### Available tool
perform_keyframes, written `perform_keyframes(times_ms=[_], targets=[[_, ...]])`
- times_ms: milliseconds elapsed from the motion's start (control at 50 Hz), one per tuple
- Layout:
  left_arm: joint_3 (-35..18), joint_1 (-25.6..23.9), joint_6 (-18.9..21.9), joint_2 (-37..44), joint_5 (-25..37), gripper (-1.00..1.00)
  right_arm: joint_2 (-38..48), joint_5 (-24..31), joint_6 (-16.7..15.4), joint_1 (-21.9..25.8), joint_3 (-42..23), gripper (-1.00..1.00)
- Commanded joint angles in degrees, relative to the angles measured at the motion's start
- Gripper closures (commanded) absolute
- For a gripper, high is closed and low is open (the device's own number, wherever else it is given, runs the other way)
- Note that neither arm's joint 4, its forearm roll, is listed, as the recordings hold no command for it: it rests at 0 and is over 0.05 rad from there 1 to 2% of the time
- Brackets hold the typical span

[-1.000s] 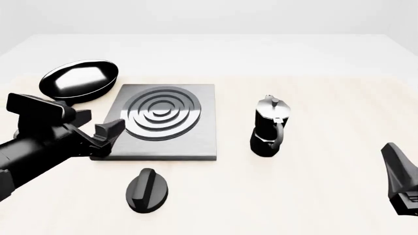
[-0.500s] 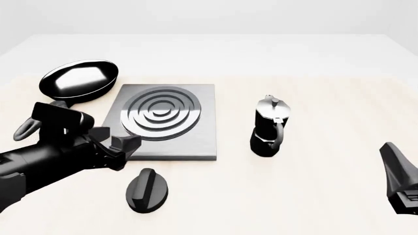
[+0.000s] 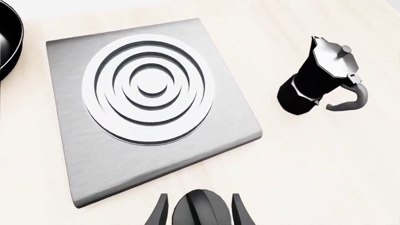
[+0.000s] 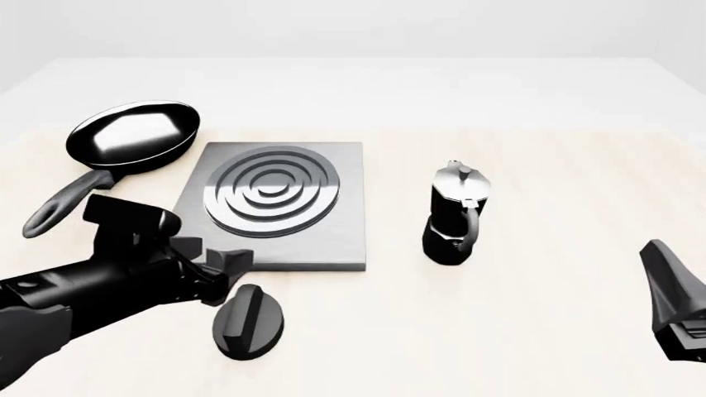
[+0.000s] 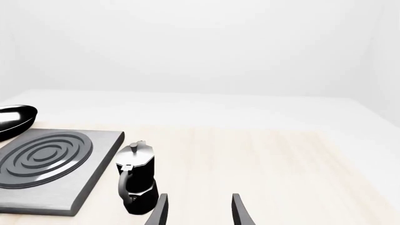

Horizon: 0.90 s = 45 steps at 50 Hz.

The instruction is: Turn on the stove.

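The stove (image 4: 281,203) is a flat grey slab with a ringed round burner, left of the table's centre; it also shows in the left wrist view (image 3: 150,89) and the right wrist view (image 5: 47,161). A small black ridged knob (image 4: 248,321) lies on the table in front of it. My left gripper (image 4: 224,273) is open, just above and left of the knob. In the left wrist view the gripper (image 3: 200,216) has a finger on each side of the knob (image 3: 201,211), with small gaps. My right gripper (image 5: 198,212) is open and empty, low at the right edge (image 4: 673,306).
A black frying pan (image 4: 135,136) sits behind and left of the stove, its handle pointing toward my left arm. A black and silver moka pot (image 4: 455,217) stands right of the stove, and shows in both wrist views (image 3: 319,77) (image 5: 136,180).
My left gripper has moved right and toward the near edge, from the stove's front left corner down to the knob. The pan's handle is now uncovered. The right arm has not moved.
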Motion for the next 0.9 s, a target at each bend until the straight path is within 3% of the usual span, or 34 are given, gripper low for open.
perform_keyframes(times_ms=[20, 260, 900], targets=[[1.1, -0.9, -1.9, 2.5, -2.4, -1.00, -0.2, 0.2, 0.2, 0.0, 0.0, -1.00], [2.4, -1.3, -3.8, 6.3, -6.3, -1.00, 0.1, 0.0, 0.4, 0.0, 0.0, -1.00], [3.7, -0.4, -3.7, 13.0, -12.4, -1.00, -0.2, 0.3, 0.6, -0.1, 0.0, -1.00]])
